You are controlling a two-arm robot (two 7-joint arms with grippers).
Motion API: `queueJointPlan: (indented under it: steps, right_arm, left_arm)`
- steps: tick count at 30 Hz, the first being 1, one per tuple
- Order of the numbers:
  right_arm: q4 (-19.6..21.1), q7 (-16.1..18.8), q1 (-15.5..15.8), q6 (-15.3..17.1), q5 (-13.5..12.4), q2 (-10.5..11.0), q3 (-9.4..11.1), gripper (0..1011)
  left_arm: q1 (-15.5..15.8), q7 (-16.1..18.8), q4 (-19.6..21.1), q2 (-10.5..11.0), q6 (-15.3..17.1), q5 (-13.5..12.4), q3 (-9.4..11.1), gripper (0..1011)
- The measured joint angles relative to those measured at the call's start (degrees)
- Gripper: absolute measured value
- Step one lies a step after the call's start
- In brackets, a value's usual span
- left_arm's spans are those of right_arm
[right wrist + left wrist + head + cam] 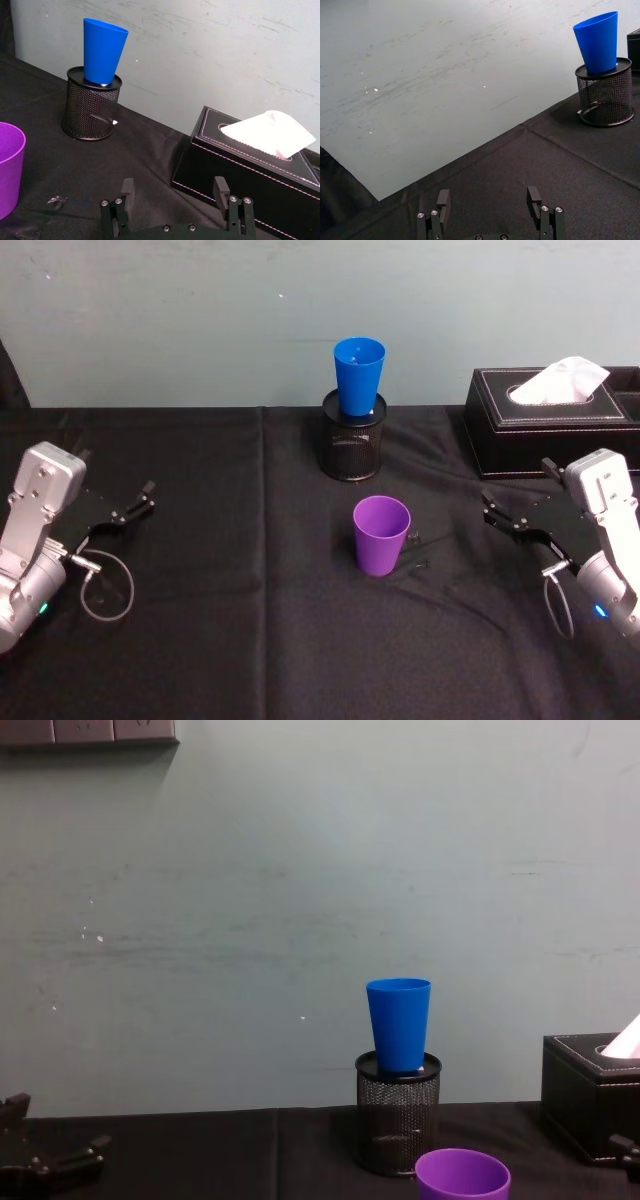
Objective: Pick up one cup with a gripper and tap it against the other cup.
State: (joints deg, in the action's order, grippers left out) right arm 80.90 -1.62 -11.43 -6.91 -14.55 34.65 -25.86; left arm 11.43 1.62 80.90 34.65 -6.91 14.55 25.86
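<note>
**A:** How are the grippers set?

**B:** The left gripper (488, 195) and right gripper (174, 186) are spread, nothing held, at 9 and 3 o'clock of the purple cup (381, 535).

**A:** And the pick-up?

**B:** The cup is best gripped mid-wall, lifted, then touched lightly to the blue cup (359, 375), perched on the holder (350, 450) at 12 o'clock.
</note>
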Motion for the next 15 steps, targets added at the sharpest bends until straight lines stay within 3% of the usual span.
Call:
queueJointPlan:
  steps: [15]
  right_arm:
    - [0.00, 0.00, 0.00, 0.00, 0.00, 0.00, 0.00, 1003]
  left_arm:
    - [0.00, 0.00, 0.00, 0.00, 0.00, 0.00, 0.00, 1000]
